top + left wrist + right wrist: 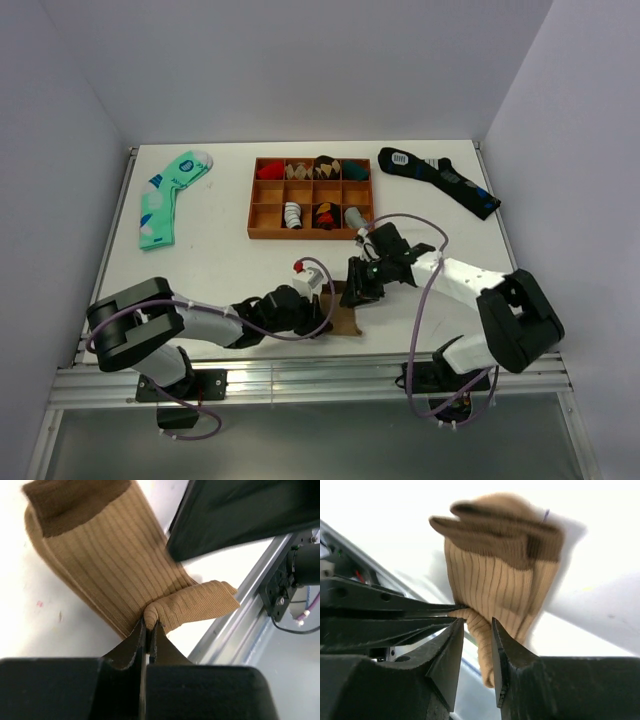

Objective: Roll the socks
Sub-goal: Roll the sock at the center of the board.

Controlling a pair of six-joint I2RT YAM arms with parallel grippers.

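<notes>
The socks (110,555) lie on the table (230,260) close to its near edge, between the two arms. In the top view they are partly hidden under the grippers. They are tan, ribbed knit, with a darker brown cuff (75,505) at the far end. The near end is folded back over itself into a short flap that points toward the metal rail (225,630) along the table edge.

The left gripper (148,626) has its jaws pressed together on the crease of that fold, pinching the fabric between its tips. The right gripper (477,622) meets it from the other side. Its jaws stand apart with a strip of the folded sock between them. A sliver of light shows beside the cloth, so they are not clamping it. In the right wrist view the cuff end is bunched and blurred.

Farther back, at the middle of the table, sits a wooden tray (290,234) with compartments that hold rolled socks. A mint-green sock (163,200) lies well to its left. A dark navy sock (440,178) lies to its right, near the far corner.
</notes>
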